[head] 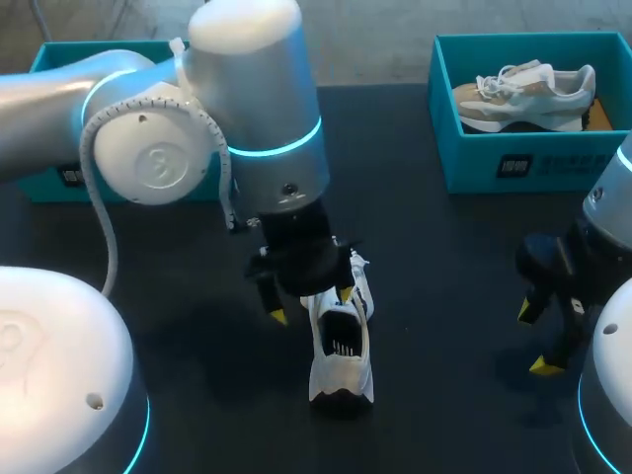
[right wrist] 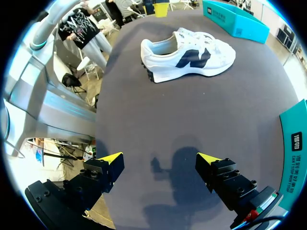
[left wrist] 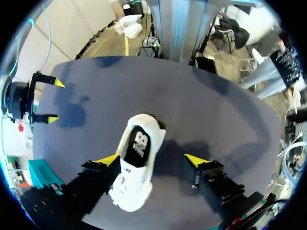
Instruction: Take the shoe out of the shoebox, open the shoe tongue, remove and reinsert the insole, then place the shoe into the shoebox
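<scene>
Left hand (left wrist: 152, 160) above shoe (left wrist: 136, 165), table (left wrist: 216, 120) middle

A robot lab, by the look: a silver left arm (head: 148, 158) and right arm (head: 614, 212) with glowing cyan rings over a dark tabletop (head: 444, 296), set with a white shoe (head: 341, 355), a left shoebox (head: 59, 57) and right shoebox (head: 523, 163), both teal.
</scene>
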Robot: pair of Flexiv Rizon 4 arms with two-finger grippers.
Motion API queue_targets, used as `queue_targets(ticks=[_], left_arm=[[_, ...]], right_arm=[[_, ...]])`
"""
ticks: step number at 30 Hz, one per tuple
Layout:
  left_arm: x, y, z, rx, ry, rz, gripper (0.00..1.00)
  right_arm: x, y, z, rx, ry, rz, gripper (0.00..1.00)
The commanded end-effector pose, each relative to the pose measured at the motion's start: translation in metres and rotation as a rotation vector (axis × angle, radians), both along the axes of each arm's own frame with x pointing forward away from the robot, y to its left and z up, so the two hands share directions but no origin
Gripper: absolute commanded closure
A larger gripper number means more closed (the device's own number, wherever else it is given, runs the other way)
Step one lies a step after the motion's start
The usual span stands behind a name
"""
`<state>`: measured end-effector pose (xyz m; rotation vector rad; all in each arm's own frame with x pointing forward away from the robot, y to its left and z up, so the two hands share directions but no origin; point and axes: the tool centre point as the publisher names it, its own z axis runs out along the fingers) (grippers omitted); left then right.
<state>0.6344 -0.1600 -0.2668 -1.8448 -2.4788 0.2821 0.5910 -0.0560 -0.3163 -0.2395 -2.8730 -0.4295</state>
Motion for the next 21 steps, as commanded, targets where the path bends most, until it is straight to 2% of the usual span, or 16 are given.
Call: queue_targets(ticks=[1, 17, 21], left_arm=[[-0.006, -0.006, 0.011, 0.039, -0.049, 0.003, 0.00], [-0.006, -0.006, 0.011, 0.039, -0.049, 0.003, 0.00], [-0.027, -0.002, 0.007, 0.100, -0.117, 0.130, 0.00]], right_arm=[[-0.001, 0.000, -0.001, -0.002, -0.002, -0.001, 0.00], [-0.001, 0.000, -0.001, -0.002, -0.002, -0.001, 0.00], [-0.001, 0.000, -0.001, -0.002, -0.002, -0.001, 0.00]])
